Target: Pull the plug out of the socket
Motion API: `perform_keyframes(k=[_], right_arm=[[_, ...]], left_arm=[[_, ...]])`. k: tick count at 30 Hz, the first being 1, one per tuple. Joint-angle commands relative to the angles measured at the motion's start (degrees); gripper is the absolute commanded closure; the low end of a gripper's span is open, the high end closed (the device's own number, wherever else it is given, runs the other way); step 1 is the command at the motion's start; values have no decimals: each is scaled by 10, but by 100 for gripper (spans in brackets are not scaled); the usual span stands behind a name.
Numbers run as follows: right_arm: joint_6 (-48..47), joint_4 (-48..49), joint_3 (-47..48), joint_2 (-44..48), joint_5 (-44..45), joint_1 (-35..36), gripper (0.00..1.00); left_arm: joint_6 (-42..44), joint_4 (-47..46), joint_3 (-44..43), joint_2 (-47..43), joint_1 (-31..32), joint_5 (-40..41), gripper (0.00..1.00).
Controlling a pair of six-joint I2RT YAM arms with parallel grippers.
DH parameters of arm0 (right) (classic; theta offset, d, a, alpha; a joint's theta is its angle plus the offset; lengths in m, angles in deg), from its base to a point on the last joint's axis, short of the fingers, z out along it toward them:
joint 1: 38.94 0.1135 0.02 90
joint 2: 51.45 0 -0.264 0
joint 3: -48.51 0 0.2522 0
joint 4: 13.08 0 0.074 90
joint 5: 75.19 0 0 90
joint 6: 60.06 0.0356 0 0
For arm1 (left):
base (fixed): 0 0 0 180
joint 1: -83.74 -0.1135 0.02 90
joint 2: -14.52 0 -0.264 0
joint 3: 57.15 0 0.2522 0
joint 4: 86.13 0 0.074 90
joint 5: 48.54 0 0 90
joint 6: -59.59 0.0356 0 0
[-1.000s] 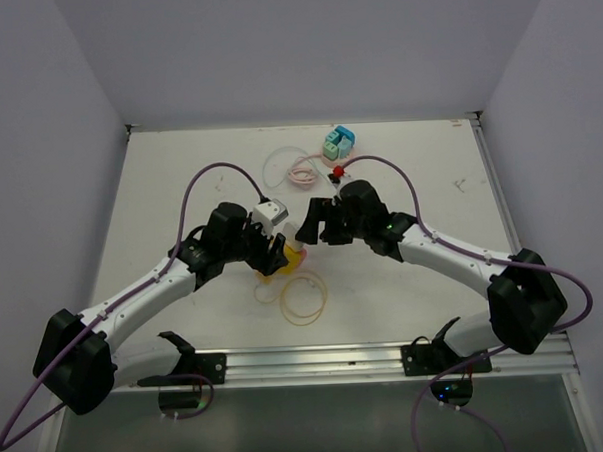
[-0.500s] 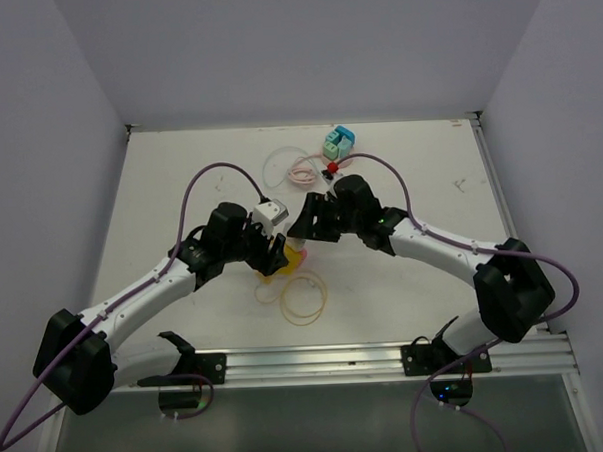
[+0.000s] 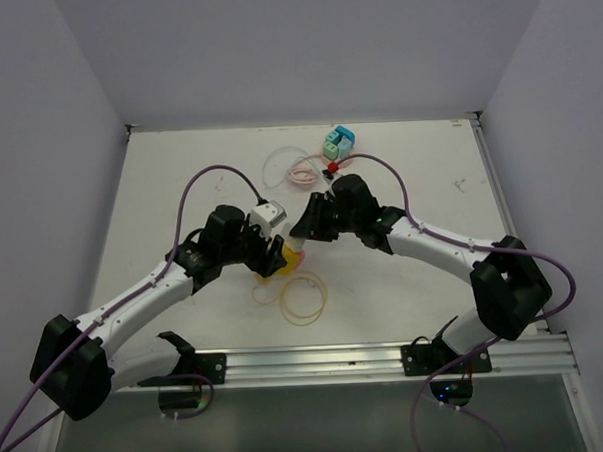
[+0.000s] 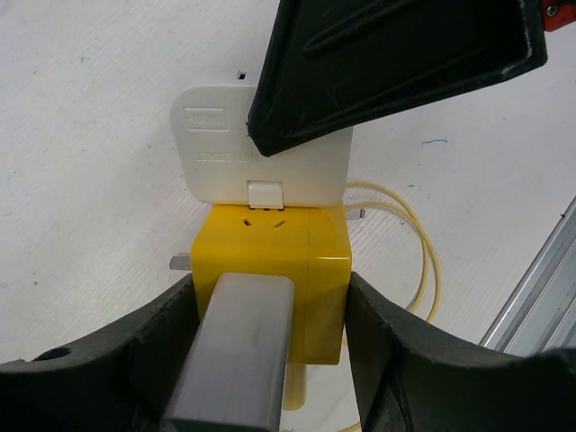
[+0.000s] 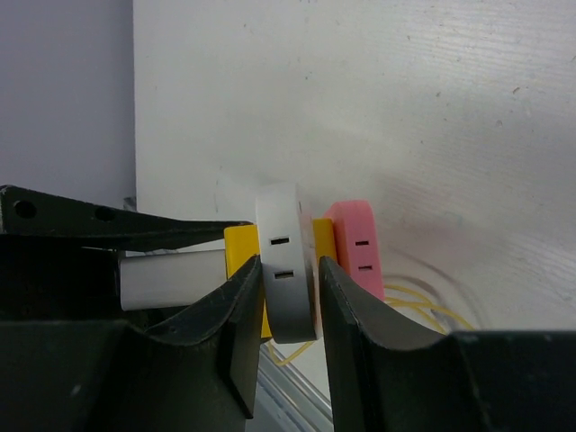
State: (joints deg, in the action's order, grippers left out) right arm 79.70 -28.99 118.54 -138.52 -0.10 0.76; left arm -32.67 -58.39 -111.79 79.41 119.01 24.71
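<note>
A robot lab cell: white table (image 3: pixel 159 172), plain walls (image 3: pixel 304 46), aluminium rail (image 3: pixel 317 360).

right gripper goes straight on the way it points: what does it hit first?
The white flat plastic plug, already between its fingers and seated against the yellow plastic socket cube; depth beyond unclear.

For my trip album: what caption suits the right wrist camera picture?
Right gripper pinching the white plug, which sits seated in the yellow socket.
</note>
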Motion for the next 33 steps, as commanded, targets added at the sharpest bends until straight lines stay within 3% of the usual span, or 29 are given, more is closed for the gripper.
perform_keyframes(k=[1, 10, 17, 33], right_arm=[[15, -9, 17, 4, 8, -7, 66], [71, 35, -27, 9, -46, -42, 80], [58, 29, -11, 23, -51, -44, 100], [-76, -62, 14, 76, -9, -119, 100]], left_arm=[[10, -83, -6, -34, 0, 1, 95], [9, -105, 9, -66, 0, 15, 99], [8, -96, 3, -49, 0, 8, 100], [-6, 7, -34, 81, -1, 1, 100]])
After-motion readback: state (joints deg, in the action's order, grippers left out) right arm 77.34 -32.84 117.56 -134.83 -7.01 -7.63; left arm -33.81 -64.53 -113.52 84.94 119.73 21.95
